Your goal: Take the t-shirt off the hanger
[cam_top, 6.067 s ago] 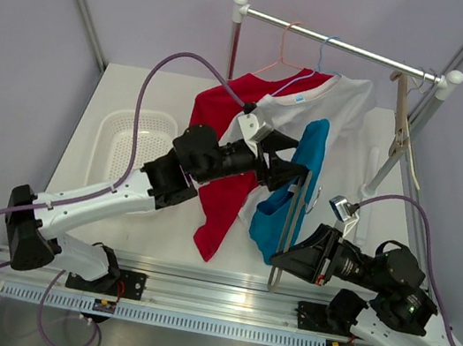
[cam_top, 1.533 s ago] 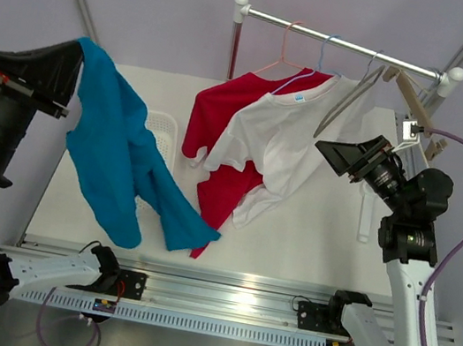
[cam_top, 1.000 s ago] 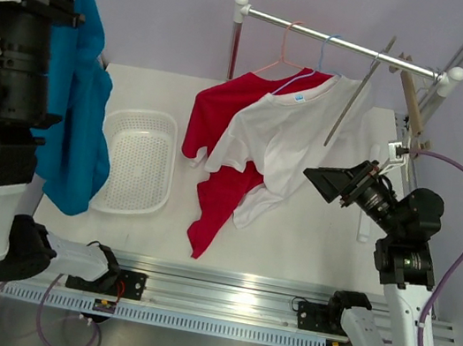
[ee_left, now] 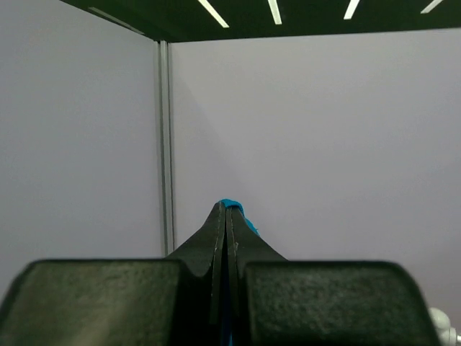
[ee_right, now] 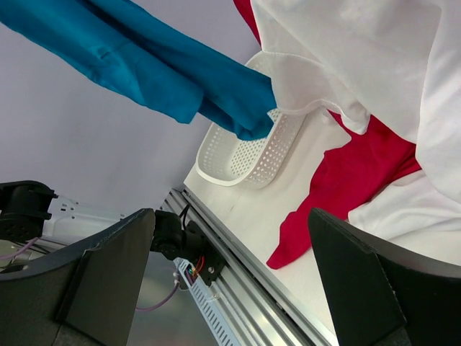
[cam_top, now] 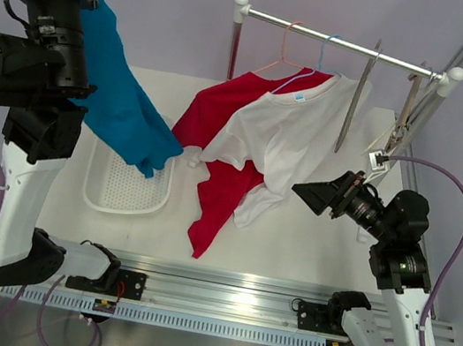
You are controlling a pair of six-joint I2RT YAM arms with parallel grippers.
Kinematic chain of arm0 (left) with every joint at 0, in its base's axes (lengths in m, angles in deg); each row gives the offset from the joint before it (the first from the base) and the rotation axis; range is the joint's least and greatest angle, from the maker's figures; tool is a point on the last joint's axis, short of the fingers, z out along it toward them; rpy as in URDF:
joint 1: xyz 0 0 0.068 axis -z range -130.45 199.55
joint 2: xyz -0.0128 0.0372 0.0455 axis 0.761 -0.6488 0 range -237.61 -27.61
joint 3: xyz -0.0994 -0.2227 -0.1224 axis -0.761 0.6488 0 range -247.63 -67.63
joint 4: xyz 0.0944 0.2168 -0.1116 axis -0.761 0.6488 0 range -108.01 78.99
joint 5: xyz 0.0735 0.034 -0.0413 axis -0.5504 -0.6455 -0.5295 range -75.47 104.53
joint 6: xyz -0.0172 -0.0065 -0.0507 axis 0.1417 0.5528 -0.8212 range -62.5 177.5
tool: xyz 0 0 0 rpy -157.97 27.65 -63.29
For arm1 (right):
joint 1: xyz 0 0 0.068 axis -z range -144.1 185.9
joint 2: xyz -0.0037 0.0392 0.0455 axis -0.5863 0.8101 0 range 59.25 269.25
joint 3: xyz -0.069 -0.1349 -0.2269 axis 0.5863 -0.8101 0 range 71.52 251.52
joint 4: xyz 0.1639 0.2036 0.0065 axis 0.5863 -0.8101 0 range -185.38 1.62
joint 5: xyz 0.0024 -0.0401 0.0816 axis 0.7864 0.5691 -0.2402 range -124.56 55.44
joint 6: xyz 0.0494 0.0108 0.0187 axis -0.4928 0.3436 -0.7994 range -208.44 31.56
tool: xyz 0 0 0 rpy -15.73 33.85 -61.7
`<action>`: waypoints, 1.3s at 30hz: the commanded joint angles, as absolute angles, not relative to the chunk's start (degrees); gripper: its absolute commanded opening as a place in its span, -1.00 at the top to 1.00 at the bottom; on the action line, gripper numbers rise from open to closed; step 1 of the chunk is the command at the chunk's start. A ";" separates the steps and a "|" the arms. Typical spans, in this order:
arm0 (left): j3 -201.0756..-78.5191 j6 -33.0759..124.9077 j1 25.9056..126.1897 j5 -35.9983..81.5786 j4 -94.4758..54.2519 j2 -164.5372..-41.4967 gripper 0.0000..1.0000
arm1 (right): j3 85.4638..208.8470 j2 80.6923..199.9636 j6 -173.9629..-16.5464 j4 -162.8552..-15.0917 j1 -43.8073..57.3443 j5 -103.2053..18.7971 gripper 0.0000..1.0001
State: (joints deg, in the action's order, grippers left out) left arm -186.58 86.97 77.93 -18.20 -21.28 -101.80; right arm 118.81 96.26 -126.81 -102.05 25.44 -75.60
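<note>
Since a second earlier, the blue t-shirt [cam_top: 117, 108] had been swung out from beside the left arm so that its hem was hung over the white basket [cam_top: 122, 209], and the right gripper [cam_top: 310, 193] had been lowered a little from the rail [cam_top: 327, 39]. The shirt was held high at the left by the left gripper [ee_left: 225, 210], whose jaws were seen pressed together on a fold of blue cloth. The right jaws were held wide apart with nothing between them. The grey hanger [cam_top: 357, 97] was left bare on the rail, so the removal itself was judged done and the step in hand was taken to be the carrying of the shirt to the basket. The next move was judged to call for the shirt to be lowered and the left jaws parted, with the hem kept off the red t-shirt [cam_top: 216, 211] close by. No brand or writing could be read. Only a small blue neck label [cam_top: 299, 98] on the white t-shirt [cam_top: 281, 146] was made out.
</note>
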 commanded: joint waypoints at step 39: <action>-117.20 32.54 61.85 -12.19 6.14 -69.01 1.00 | 117.93 91.33 -128.69 -98.32 20.96 -79.04 -0.70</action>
